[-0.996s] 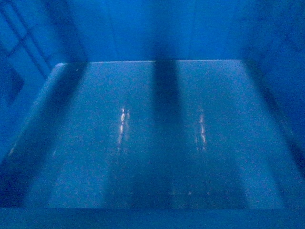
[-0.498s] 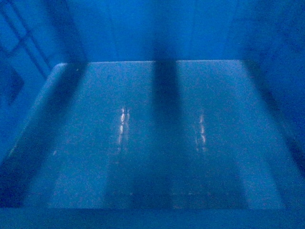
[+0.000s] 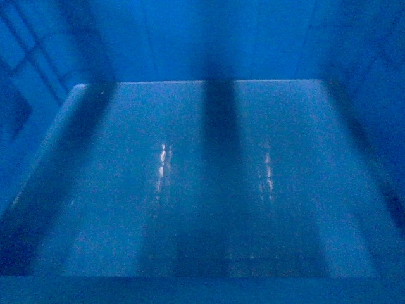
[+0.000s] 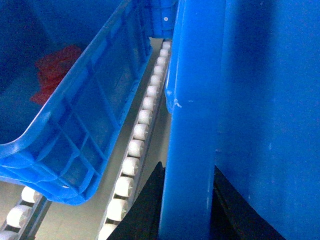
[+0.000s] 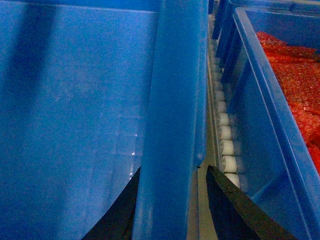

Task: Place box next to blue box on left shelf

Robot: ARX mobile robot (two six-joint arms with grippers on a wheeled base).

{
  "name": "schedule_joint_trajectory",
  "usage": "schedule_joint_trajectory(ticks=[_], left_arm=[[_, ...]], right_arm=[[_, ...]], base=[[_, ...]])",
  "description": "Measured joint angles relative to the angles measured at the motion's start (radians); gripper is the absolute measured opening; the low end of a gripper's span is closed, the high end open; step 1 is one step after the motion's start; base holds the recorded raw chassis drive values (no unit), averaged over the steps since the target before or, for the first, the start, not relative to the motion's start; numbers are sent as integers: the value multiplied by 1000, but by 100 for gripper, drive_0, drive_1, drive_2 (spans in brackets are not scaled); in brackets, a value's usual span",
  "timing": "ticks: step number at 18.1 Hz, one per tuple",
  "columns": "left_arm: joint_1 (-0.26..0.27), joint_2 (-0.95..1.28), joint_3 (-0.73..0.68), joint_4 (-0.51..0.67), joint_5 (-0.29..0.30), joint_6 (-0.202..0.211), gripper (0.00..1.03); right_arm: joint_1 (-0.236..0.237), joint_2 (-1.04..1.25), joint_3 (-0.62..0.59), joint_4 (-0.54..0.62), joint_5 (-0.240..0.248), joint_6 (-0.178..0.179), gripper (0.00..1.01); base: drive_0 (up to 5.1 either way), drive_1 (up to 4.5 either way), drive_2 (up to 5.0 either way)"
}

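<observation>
The box fills the head view, which shows only its blue floor and inner walls. In the left wrist view my left gripper is shut on the box's thick left rim, with both black fingers flush against it. In the right wrist view my right gripper straddles the right rim. Its inner finger lies against the rim and its outer finger stands apart with a gap showing. A blue box sits close on the left and another blue box close on the right.
White shelf rollers run between the box and the left neighbour. More rollers lie in the narrow gap on the right. The right neighbour holds red packets. Something red lies in the left neighbour. Both side gaps are tight.
The box's inside keeps almost the same place in the head view. Only the side walls shift very slightly.
</observation>
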Motion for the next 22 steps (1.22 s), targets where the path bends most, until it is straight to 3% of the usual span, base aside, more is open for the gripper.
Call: schedule_joint_trajectory(ticks=[19, 20, 21, 22], left_arm=[[0, 0, 0, 7, -3, 1, 17], [-53, -29, -138, 306, -136, 81, 17], [-55, -31, -148, 412, -188, 134, 17], [-50, -50, -144, 400, -200, 158, 18]], right_arm=[[0, 0, 0, 0, 0, 0, 33], [-6, 0, -1, 30, 13, -19, 33], [35, -8, -17, 140, 113, -32, 33], [48, -11, -18, 134, 149, -23, 33]], base=[[0, 0, 0], [0, 0, 0], [0, 0, 0], [0, 0, 0]])
